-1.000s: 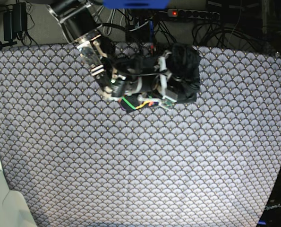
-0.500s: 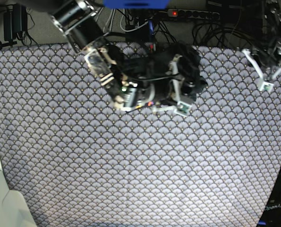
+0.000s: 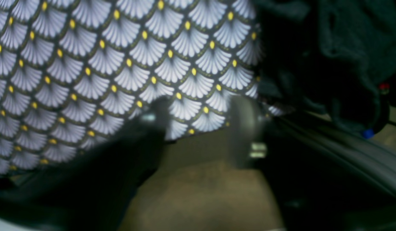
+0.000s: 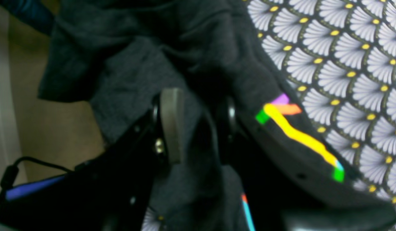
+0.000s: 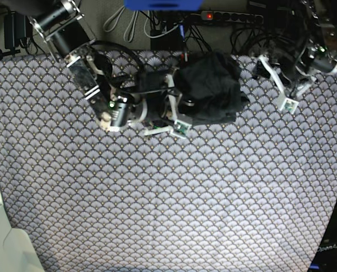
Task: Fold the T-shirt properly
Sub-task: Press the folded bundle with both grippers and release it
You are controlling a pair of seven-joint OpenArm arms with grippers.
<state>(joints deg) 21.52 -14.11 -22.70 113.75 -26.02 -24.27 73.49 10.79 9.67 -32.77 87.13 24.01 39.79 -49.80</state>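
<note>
The crumpled dark charcoal-grey cotton T-shirt (image 5: 210, 88) lies bunched at about 12 o'clock on the tabletop covered with a scallop-patterned grey tablecloth (image 5: 168, 198). The right gripper (image 5: 169, 113), at the shirt's 9 o'clock edge, hovers above the fabric with its jaws part open; the colourful line logo (image 4: 297, 134) shows beside it in the wrist view. The left gripper (image 5: 278, 85) hovers at 2 o'clock, jaws spread, clear of the shirt. No containers appear.

A robotics lab bench: at twelve o'clock a power strip (image 5: 231, 17) with a lit red switch and tangled black cables (image 5: 259, 39) hang behind the scallop-patterned tablecloth (image 5: 168, 198)
</note>
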